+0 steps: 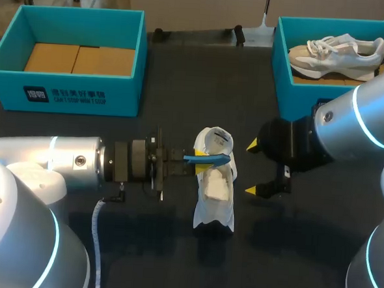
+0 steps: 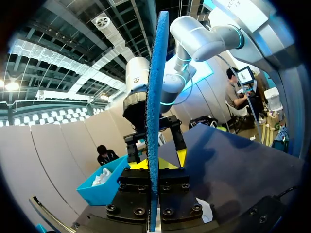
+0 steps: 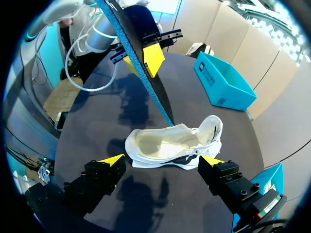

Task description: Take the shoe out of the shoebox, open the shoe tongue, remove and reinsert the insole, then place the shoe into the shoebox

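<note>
The left tool (image 1: 201, 161) is clamping the blue insole (image 1: 220, 158) edge-on between its fingers, pointing it toward 3 o'clock in the head view. The shoe (image 1: 215, 188) is lying near the middle of the desk (image 1: 140, 245), with its long axis running 12 to 6 o'clock. The insole is therefore crossing that axis, its free end sitting over the shoe's opening. The right tool (image 1: 252, 168) is standing wide open at 3 o'clock of the shoe, gripping nothing. The left arm is nearer, and reinsertion is probably depending on turning the insole parallel to the shoe.
</note>
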Controlling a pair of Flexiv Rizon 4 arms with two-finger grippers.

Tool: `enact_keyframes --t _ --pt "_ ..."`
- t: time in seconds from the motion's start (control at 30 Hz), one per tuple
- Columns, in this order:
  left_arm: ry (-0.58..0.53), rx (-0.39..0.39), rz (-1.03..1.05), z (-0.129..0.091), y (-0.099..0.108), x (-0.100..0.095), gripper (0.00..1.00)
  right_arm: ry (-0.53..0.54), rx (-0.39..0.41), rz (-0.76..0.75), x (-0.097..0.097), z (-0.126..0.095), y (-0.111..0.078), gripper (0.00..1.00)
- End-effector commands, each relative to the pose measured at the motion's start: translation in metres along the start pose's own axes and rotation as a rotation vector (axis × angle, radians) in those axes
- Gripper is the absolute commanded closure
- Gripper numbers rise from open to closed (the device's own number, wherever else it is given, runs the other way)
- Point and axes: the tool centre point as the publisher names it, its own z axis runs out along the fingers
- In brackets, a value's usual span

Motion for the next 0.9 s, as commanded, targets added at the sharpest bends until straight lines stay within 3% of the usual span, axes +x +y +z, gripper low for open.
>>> enact_keyframes --t 0.03,0.63,0.9 --pt "0.001 -0.003 0.000 0.001 -0.001 0.001 1.00 -0.002 0.001 0.000 0.000 0.002 0.000 0.00" --pt "0.001 -0.003 0.000 0.001 -0.001 0.001 1.00 -0.002 0.001 0.000 0.000 0.002 0.000 0.00" --pt "0.001 -0.003 0.000 0.001 -0.001 0.001 1.00 0.009 0.065 -0.092 -0.013 0.016 -0.002 0.00"
